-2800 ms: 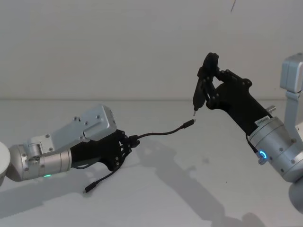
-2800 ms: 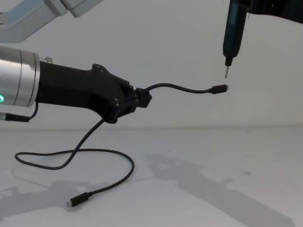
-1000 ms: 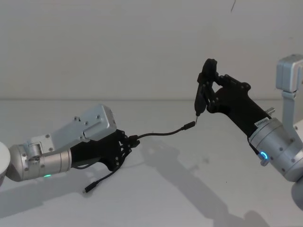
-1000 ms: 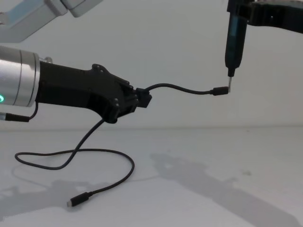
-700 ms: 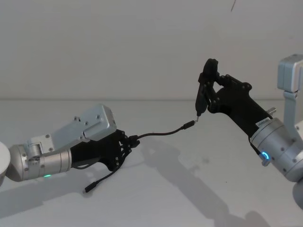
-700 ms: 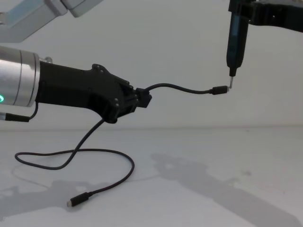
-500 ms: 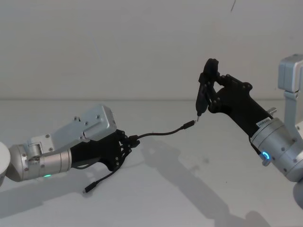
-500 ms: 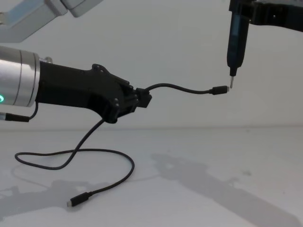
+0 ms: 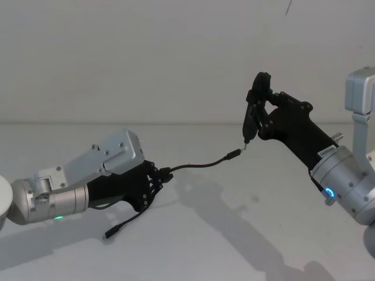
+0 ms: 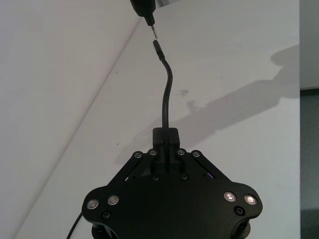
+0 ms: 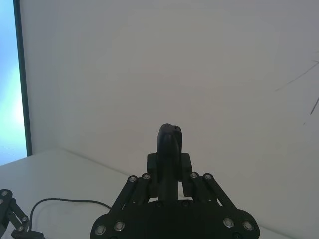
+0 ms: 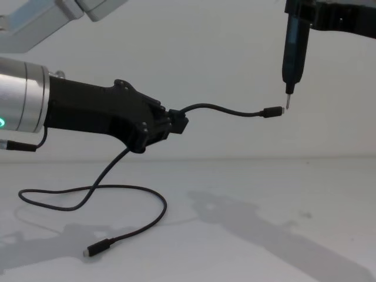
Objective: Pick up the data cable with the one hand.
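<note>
The data cable [image 9: 196,165] is a thin black cord, and my left gripper [image 9: 162,174] is shut on it above the table. One plug [image 9: 233,155] sticks out to the right in the air; the other plug [image 9: 109,233] lies on the table. In the chest view the cable [image 12: 223,109] arcs from the left gripper [image 12: 177,123] to its raised plug [image 12: 272,112], and the slack [image 12: 117,188] loops down on the table. My right gripper [image 9: 258,114] is shut on a slim black pen-like tool [image 9: 251,123] whose metal tip [image 12: 288,107] hangs just beside the raised plug. The left wrist view shows the cable [image 10: 166,94] rising from the left gripper [image 10: 166,138].
A white tabletop [image 9: 234,234] meets a plain white wall behind. A white rounded object [image 9: 2,202] sits at the far left edge of the head view. The arms cast shadows [image 12: 258,223] on the table.
Over the last seconds the pen-like tool came down to the level of the raised plug, then shifted slightly to the right of it. The left arm and cable held still.
</note>
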